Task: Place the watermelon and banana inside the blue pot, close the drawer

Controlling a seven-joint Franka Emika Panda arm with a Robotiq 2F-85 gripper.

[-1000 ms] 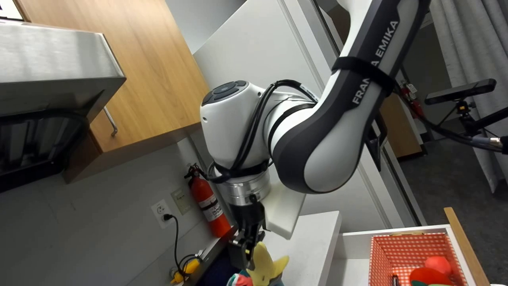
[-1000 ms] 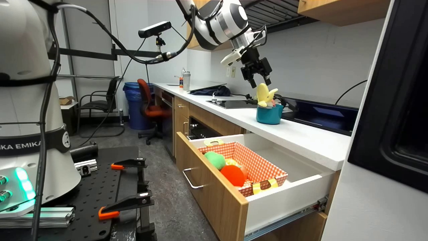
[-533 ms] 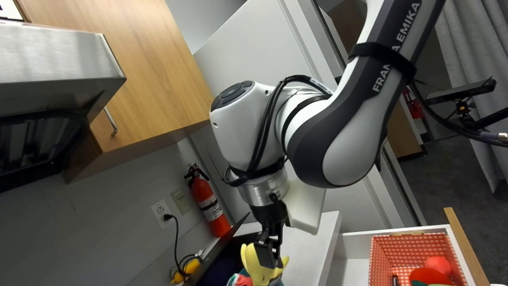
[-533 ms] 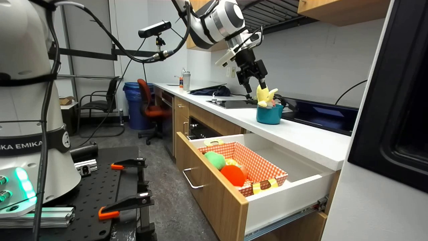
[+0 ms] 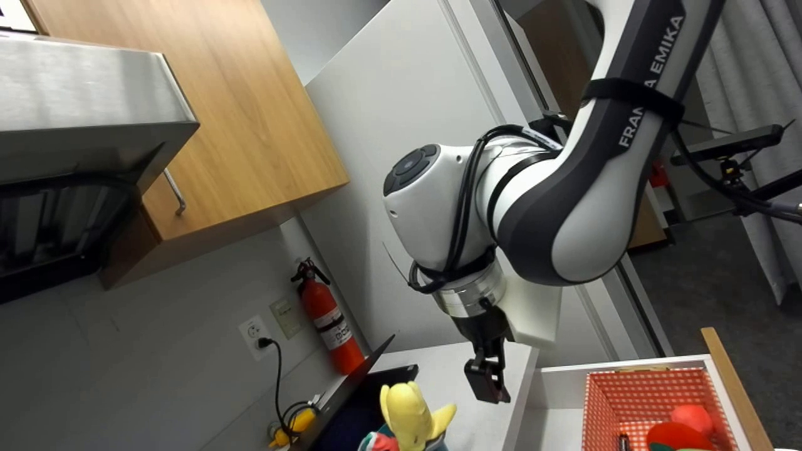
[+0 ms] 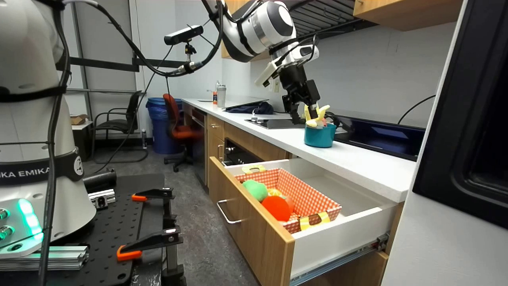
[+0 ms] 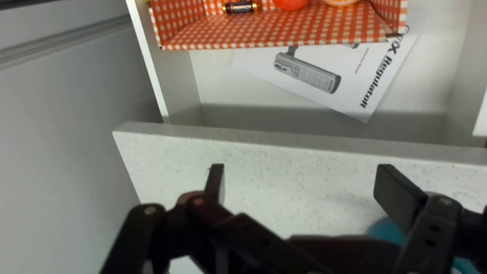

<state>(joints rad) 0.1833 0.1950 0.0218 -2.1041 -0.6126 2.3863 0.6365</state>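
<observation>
Speckled white counter (image 7: 266, 198) (drawer (image 6: 258, 242) pulled out), grey floor (image 6: 206, 222)

Banana (image 5: 410, 421) and watermelon (image 5: 381, 443) in pot (image 6: 319, 137), on counter (image 6: 359, 163), basket (image 6: 303, 190) in drawer (image 6: 258, 235)

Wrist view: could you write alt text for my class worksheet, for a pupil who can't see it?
The open, empty gripper hangs over a speckled white countertop. Toward the top, the open drawer holds a red checked basket and a printed sheet; part of the blue pot shows at lower right.
</observation>
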